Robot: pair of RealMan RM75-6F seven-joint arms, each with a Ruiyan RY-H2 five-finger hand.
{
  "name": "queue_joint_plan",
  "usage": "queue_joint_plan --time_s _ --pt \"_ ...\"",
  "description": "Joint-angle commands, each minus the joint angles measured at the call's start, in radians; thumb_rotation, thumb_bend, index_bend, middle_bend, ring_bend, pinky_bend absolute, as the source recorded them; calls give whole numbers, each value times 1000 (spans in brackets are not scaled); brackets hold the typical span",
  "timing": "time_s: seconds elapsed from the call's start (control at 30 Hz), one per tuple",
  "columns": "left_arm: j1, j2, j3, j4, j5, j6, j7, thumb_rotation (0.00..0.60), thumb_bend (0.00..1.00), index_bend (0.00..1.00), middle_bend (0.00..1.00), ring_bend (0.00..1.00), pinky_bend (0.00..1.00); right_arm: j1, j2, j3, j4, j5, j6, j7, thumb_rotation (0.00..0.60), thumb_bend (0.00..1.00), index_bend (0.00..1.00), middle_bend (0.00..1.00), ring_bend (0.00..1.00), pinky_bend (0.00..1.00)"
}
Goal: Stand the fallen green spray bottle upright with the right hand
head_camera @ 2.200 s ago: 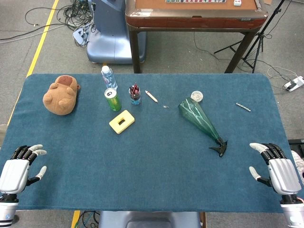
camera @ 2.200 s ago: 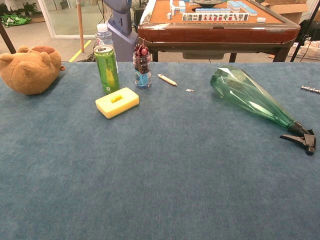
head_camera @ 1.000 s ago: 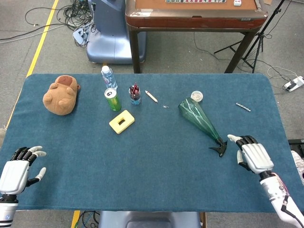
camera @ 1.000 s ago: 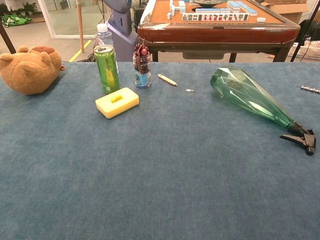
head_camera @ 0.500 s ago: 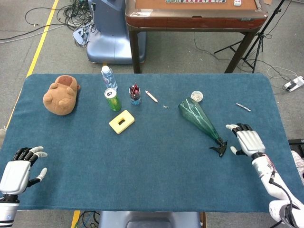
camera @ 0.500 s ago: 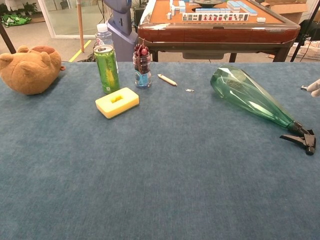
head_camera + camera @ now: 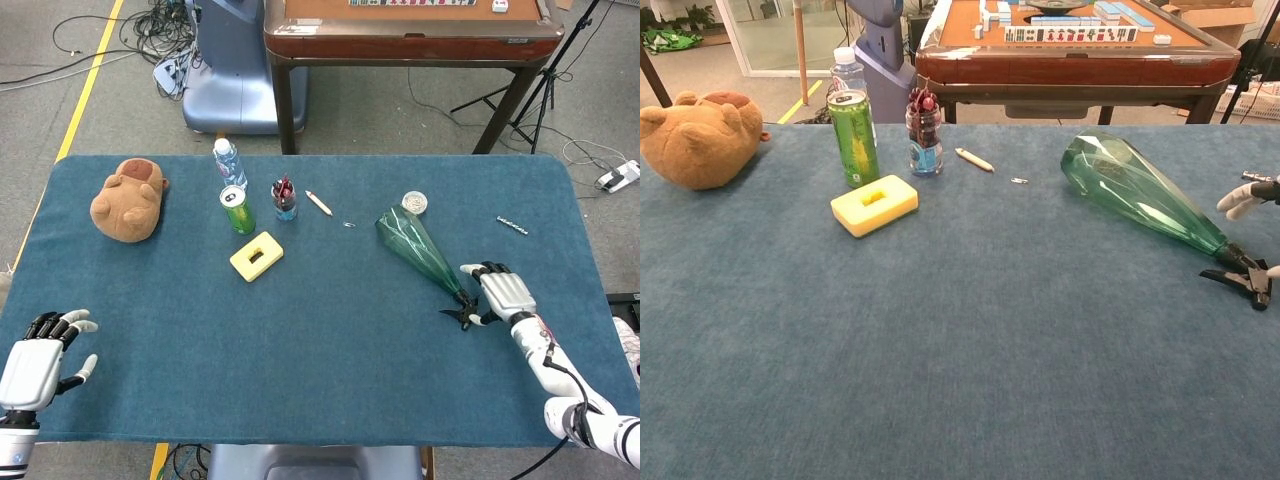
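Blue-covered bench [image 7: 330, 340], contents left to right: left hand [image 7: 38, 362] at the near left corner, fingers apart, holding nothing; brown plush toy [image 7: 129, 200]; green can [image 7: 237, 209]; yellow block [image 7: 256, 255]; green spray bottle [image 7: 420, 250] lying on its side, black trigger head toward the right; right hand [image 7: 502, 294] just beside that head, fingers spread, nothing grasped.

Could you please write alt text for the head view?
A green spray bottle lies on its side on a blue table, and the right hand, fingers apart, is beside its black nozzle. The left hand rests open at the near left corner.
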Motion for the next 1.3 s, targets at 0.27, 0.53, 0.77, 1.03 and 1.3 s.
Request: queue_joint_plan --time_s 0.27,0.53,0.77,1.03,1.3 --pt "0 4 -3 0 2 5 -5 600 333 366 248 213 139 12 -8 -23 -39 -80 -28 90 600 203 150 160 57 103" --pt "7 5 -5 16 -2 15 -25 600 333 367 248 213 139 28 -2 -38 -136 -174 -42 178 600 204 150 162 57 102" --pt "18 10 -5 27 -8 26 -39 600 333 367 248 213 139 46 10 -60 -230 -284 -35 249 600 211 150 164 58 102" --pt "26 14 -4 29 -8 34 -46 600 333 367 248 213 139 28 88 -72 -328 -411 109 196 600 311 150 176 58 102" --pt "24 12 -1 23 9 37 -45 600 333 367 248 213 139 102 35 10 -297 -374 122 122 600 635 150 188 58 102"
